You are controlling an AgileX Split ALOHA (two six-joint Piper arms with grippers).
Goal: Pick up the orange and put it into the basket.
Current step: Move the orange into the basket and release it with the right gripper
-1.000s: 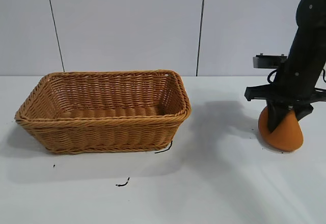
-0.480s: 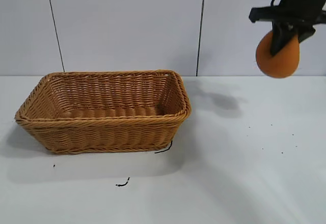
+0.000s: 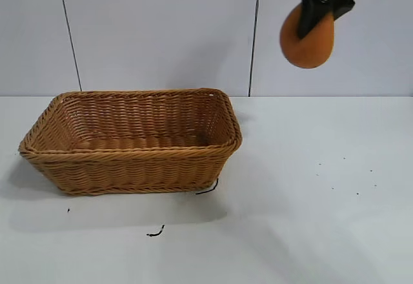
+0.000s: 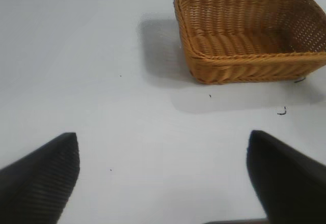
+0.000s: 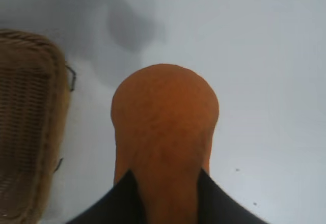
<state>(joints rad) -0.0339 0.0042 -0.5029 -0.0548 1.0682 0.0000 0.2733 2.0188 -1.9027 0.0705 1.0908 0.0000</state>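
My right gripper (image 3: 315, 14) hangs high above the table (image 3: 310, 219), up and to the right of the basket as the exterior view shows it, its two dark fingers (image 5: 119, 201) clamped on either side of the orange (image 3: 308, 37), which is lifted well clear of the surface with its rounded end pointing down. The table is a plain white top with a pale panelled wall (image 3: 161, 32) behind it. The basket (image 3: 132, 143) sits on it toward the left of that view, a large tan wicker rectangle with flared sides and a braided rim, nothing showing inside it. My left gripper (image 4: 163, 178) is high over the table well away from the basket, fingers spread wide with nothing between them. Just beside the basket's near right corner lies a short dark thread (image 3: 208, 188), and another small dark scrap (image 3: 155, 232) lies farther forward on the bare table.
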